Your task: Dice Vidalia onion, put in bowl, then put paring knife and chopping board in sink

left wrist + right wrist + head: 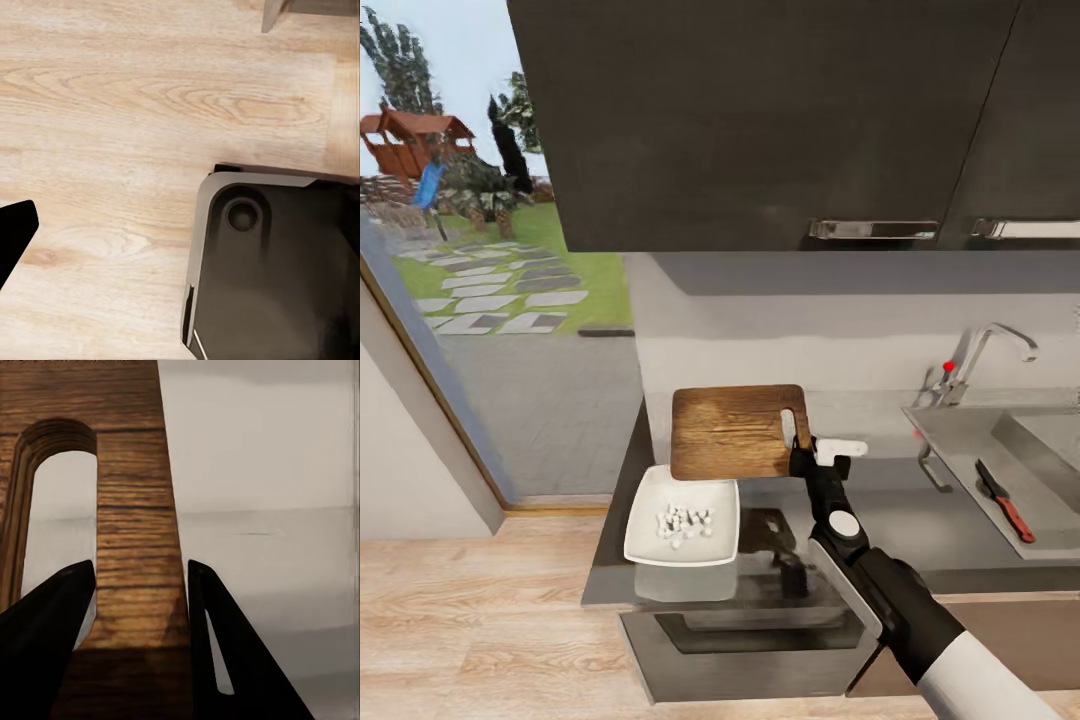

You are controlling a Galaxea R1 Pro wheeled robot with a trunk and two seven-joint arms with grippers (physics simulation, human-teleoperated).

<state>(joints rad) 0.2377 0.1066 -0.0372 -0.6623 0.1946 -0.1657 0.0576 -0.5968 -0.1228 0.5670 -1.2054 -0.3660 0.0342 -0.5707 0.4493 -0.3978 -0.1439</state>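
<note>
Bowl, perhaps board, on countertop.

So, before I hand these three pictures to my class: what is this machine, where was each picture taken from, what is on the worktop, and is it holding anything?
It is a simulated two-armed robot on wheels. The large picture comes from its head camera, looking down at a grey countertop. On it sits a white bowl of diced onion pieces. The right gripper is at the handle end of the wooden chopping board. The right wrist camera looks along that gripper's two dark fingers, which sit either side of the board's handle strip, apparently gripping it. The paring knife already lies in the sink. The left wrist camera points at the wooden floor.
</note>
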